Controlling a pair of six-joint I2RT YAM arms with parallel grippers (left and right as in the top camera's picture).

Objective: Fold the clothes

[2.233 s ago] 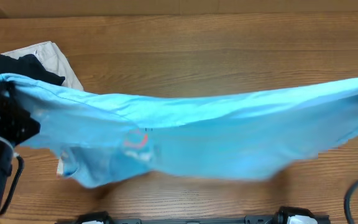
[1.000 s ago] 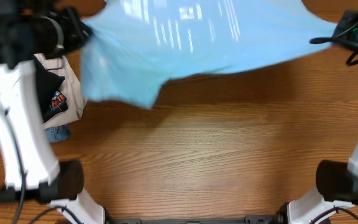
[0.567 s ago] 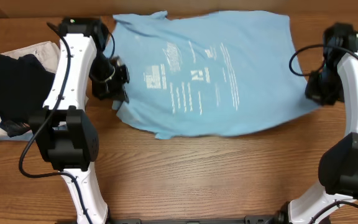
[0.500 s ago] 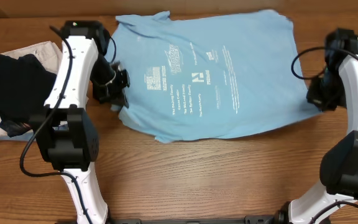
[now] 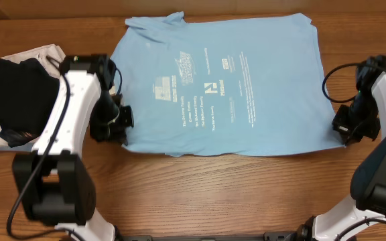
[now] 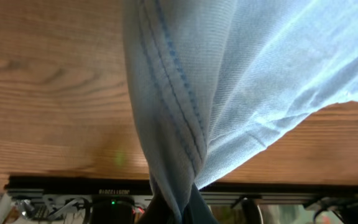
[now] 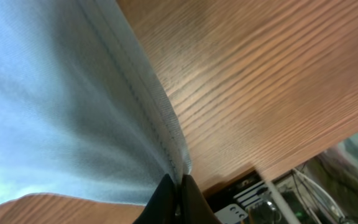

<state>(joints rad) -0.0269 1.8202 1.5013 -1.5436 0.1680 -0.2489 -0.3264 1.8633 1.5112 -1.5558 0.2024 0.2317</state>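
Both pincers are clamped on cloth: the left gripper (image 5: 117,126) nips one near corner of the sky-blue T-shirt (image 5: 226,87), the right gripper (image 5: 344,130) the other, likely to hold it stretched flat on the table (image 5: 213,194) for folding.

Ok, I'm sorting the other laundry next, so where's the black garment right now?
In the overhead view the black garment lies at the far left, partly over a cream garment, beside the left arm and apart from the blue T-shirt.

White arms (image 5: 64,114) with black joints (image 5: 52,194) and cables (image 5: 324,82).
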